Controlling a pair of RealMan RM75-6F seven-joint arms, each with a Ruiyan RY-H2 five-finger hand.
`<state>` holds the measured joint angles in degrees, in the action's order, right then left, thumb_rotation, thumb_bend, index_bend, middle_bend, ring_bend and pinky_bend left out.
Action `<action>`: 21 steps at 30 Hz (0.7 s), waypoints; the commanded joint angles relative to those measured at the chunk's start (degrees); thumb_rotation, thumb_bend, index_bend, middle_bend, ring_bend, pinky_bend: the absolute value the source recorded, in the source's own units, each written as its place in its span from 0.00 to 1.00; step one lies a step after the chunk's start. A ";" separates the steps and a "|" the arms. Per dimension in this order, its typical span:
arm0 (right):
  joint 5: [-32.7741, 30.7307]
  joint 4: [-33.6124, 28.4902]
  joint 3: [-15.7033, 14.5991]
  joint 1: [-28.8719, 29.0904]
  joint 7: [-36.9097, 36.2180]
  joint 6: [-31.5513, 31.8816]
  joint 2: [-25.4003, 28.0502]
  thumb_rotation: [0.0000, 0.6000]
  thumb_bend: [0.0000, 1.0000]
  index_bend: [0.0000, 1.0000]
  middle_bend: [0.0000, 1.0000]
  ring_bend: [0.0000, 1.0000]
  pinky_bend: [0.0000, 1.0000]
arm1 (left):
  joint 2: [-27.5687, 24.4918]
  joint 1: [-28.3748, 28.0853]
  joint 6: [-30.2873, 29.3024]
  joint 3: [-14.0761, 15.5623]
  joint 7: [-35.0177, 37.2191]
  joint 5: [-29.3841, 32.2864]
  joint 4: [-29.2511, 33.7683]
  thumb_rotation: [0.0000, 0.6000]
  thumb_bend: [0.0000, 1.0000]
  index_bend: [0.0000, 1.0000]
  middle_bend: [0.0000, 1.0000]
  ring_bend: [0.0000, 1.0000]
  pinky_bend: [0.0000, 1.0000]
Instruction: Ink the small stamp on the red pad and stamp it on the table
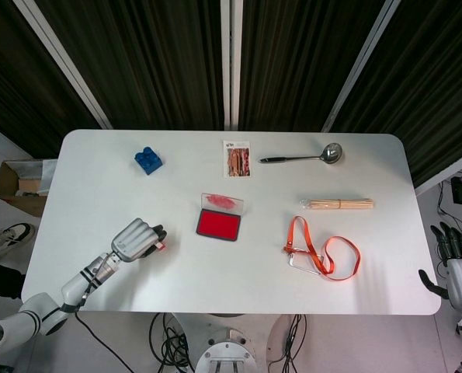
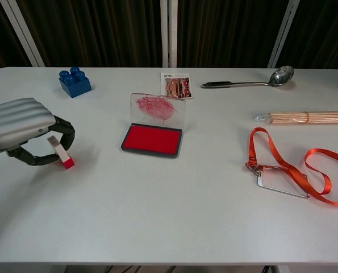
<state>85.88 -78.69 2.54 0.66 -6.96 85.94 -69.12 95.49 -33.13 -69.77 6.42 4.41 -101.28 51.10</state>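
The small stamp (image 2: 61, 152), white with a red base, leans on the table at the front left, its base (image 2: 68, 163) down. My left hand (image 2: 18, 124) curls over it with fingers and thumb closed against its sides. From the head view only a red tip of the stamp (image 1: 161, 245) peeks out past the left hand (image 1: 135, 239). The red ink pad (image 2: 152, 139) lies open to the right of the stamp, its stained clear lid (image 2: 157, 108) standing up. My right hand (image 1: 456, 264) hangs off the table's right edge, fingers apart, holding nothing.
A blue block (image 1: 148, 160), a photo card (image 1: 237, 159) and a ladle (image 1: 304, 157) lie along the back. A bundle of sticks (image 1: 339, 204) and an orange lanyard (image 1: 320, 252) lie right of the pad. A cardboard box (image 1: 21, 186) sits on the floor at left.
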 commanded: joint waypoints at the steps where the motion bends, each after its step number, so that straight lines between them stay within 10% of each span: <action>1: 0.02 0.01 -0.02 -0.01 0.01 0.00 -0.01 1.00 0.18 0.00 0.00 0.00 0.00 | 0.33 0.06 -0.44 0.06 0.56 0.06 -0.52 1.00 0.35 0.53 0.51 0.92 1.00; 12: 0.03 -0.07 0.08 0.04 0.00 0.01 0.13 1.00 0.18 0.00 0.00 0.00 0.00 | -0.18 0.09 -1.68 -0.34 2.56 0.93 0.08 1.00 0.36 0.59 0.53 0.94 1.00; 21: 0.15 -0.22 0.13 0.36 0.24 -0.31 0.14 1.00 0.18 0.00 0.00 0.00 0.00 | -7.51 -5.31 3.36 -4.26 -3.42 2.70 13.12 1.00 0.38 0.62 0.55 0.96 1.00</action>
<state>86.03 -78.91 2.66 1.02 -6.73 85.62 -68.98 90.75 -35.94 -68.92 3.91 3.83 -99.29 59.70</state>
